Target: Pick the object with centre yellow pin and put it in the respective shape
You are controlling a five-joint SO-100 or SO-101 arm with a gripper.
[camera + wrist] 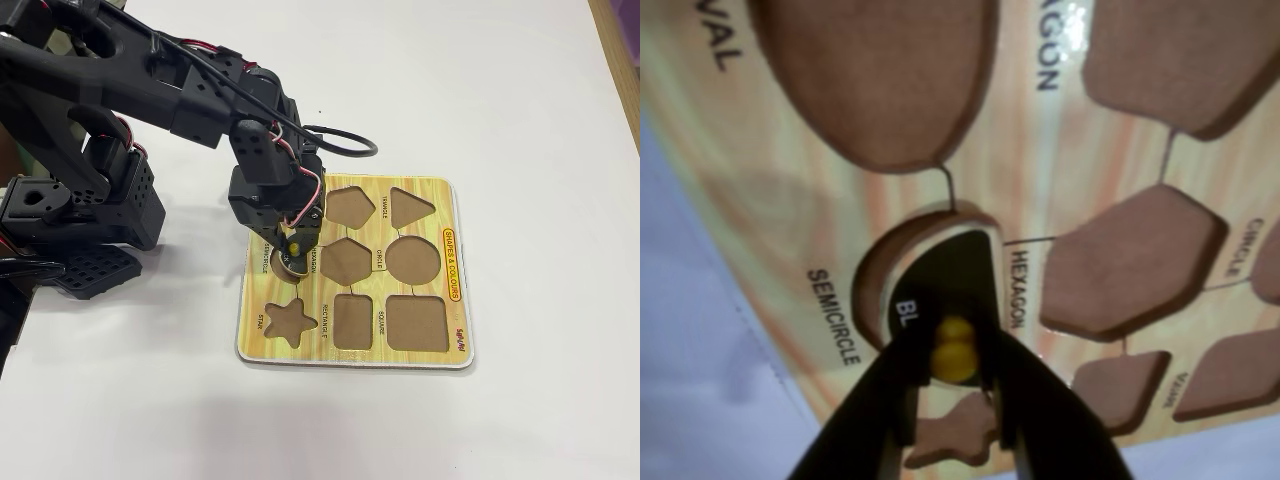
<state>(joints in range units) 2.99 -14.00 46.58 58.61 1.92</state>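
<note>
Gripping the yellow knob (955,348) between its two dark fingers, the pincer (956,372) holds the semicircle piece (940,292) tilted over the semicircle recess (880,275) of the puzzle board (430,195), partly in but not seated flat. The piece looks light, stiff and thin (its flat face offers no purchase), so the knob is the only sensible hold. The board lies on the white bench (520,90).
</note>
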